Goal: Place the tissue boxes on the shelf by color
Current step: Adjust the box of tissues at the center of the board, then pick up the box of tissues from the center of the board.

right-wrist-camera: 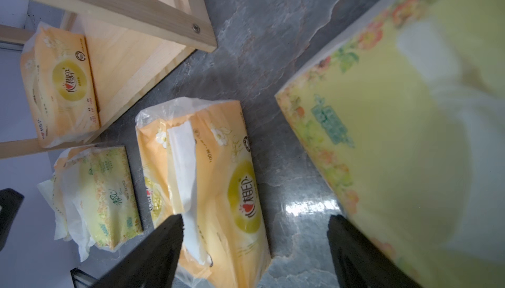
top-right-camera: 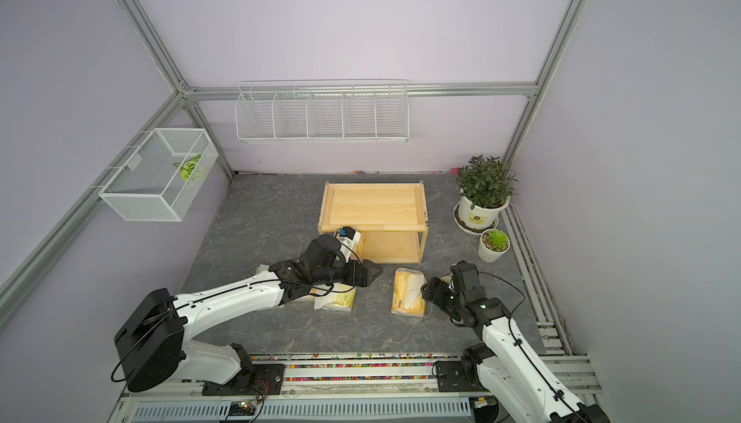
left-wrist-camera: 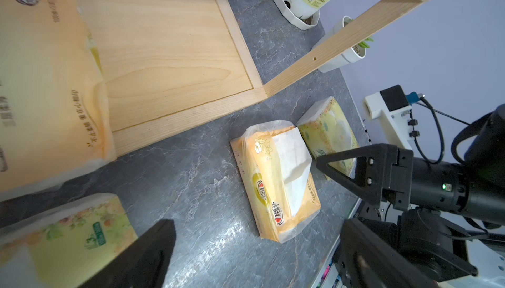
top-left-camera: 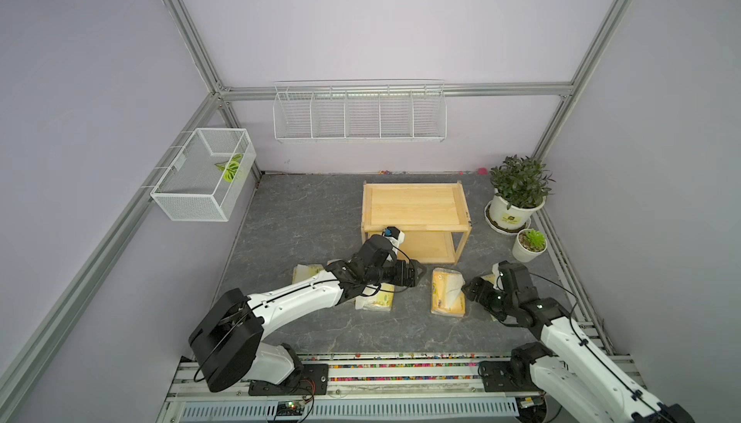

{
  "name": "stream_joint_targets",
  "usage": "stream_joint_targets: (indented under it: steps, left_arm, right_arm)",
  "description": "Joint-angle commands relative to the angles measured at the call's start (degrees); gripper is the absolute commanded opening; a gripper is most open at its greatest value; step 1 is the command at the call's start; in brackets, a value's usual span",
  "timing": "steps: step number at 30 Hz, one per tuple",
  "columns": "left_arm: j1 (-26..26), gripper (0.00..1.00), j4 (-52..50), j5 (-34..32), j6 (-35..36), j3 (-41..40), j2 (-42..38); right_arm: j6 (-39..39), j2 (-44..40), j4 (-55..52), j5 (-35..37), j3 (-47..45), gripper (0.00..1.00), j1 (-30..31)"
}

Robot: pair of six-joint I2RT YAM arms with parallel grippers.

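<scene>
The tissue boxes (top-left-camera: 447, 292) lie mostly on the grey surface (top-left-camera: 304, 220), on the near side of the shelf (top-left-camera: 415, 204). Only one orange pack (right-wrist-camera: 60, 87) sits on its lower tier, at the left end, so this tier seems meant for orange. The left jaws hang open and empty close to the shelf. The right jaws, open and empty too, face the next orange pack (top-right-camera: 409, 292), probably to grasp it.

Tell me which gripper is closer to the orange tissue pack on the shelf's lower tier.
Left. The left gripper hangs in front of the shelf, near that orange tissue pack; the right gripper sits farther off, past another orange pack on the table.
</scene>
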Motion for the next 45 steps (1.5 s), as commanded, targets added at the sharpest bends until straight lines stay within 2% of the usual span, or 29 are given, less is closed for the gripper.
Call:
stream_joint_targets:
  steps: [1, 5, 14, 23, 32, 40, 45]
  left_arm:
    - [-0.9, 1.0, 3.0, 3.5, 0.2, 2.0, 2.3]
    - [-1.9, 1.0, 5.6, 7.6, 0.3, 2.5, 5.6]
    - [-3.9, 1.0, 9.8, 12.2, -0.5, 2.4, 11.8]
    - [-4.0, 1.0, 18.5, 18.1, -4.1, 1.1, 17.8]
    - [-3.9, 1.0, 21.7, 24.1, -4.4, 3.8, 23.6]
    - [-3.9, 1.0, 22.9, 25.9, -4.7, 4.5, 25.4]
    - [-3.9, 1.0, 23.5, 26.1, -4.9, 4.3, 25.5]
  right_arm:
    - [-1.7, 2.1, 2.6, -6.9, 0.8, 0.88, -0.3]
    - [-2.7, 2.8, 1.8, -11.2, 0.6, 0.88, -0.4]
    - [2.8, -2.3, 6.4, -11.8, -6.4, 0.88, -0.3]
    - [6.3, 1.2, 13.2, -14.8, -9.8, 0.87, -0.4]
    - [9.4, 2.8, 18.5, -16.9, -12.8, 0.85, -0.3]
    - [12.9, 2.7, 23.8, -19.2, -15.6, 0.82, -0.4]
    - [15.2, 2.7, 27.2, -20.9, -16.6, 0.76, -0.4]
